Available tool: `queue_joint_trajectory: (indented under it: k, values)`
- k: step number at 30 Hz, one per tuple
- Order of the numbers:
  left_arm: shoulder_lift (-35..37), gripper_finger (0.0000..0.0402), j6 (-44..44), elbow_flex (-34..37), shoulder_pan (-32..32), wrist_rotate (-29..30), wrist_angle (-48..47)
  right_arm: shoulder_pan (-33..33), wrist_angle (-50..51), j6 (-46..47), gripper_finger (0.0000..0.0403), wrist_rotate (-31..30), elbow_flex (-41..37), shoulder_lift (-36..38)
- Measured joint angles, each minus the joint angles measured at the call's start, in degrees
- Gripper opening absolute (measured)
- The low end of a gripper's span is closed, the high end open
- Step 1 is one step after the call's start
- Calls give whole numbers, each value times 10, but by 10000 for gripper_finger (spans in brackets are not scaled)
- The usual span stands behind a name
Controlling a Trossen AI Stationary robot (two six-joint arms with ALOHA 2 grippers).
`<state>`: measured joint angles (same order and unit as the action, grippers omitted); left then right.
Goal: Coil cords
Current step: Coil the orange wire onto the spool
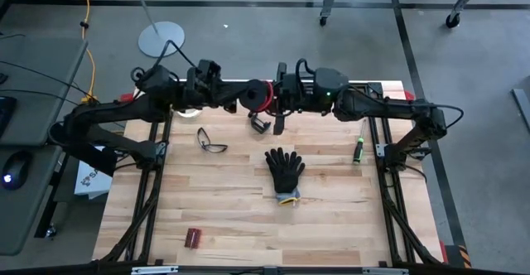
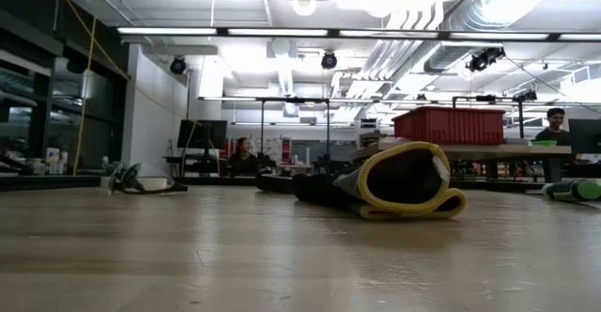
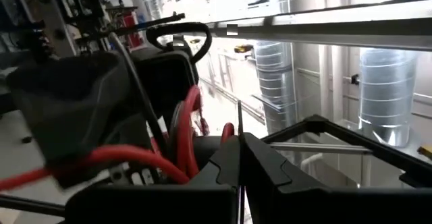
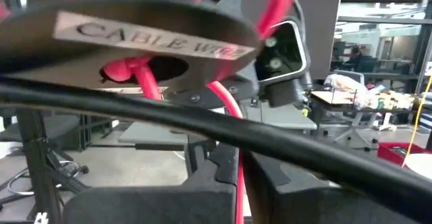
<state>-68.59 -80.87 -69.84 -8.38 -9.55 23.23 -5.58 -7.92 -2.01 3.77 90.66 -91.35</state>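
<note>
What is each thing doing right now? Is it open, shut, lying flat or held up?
red cord, partly wound on the spool, loose loops showing.
spool, held up between both grippers.
left gripper, shut.
right gripper, shut on the red cord.
black glove, lying flat.
safety glasses, arms unfolded.

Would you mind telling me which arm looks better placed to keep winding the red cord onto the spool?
Probably the right. Its jaws are shut on the red cord just below the spool. The left gripper is shut too, beside the spool, so it likely steadies.
</note>
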Motion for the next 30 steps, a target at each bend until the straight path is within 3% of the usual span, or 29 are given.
queue_joint_trajectory:
  k: [11, 16, 22, 30]
  values:
    - [35, 0, 16, 0, -1, -31, -114, -30, 29, -15, 0, 36, 1, 4]
    - [69, 0, 38, 0, -1, -43, -229, -51, 42, -17, 0, 70, 1, 8]
    - [97, 0, 116, 0, -3, -19, -349, -72, 78, -19, 0, 81, 1, 8]
    - [124, 0, 292, 0, -32, 46, -446, -88, 109, -15, 0, 89, 1, 9]
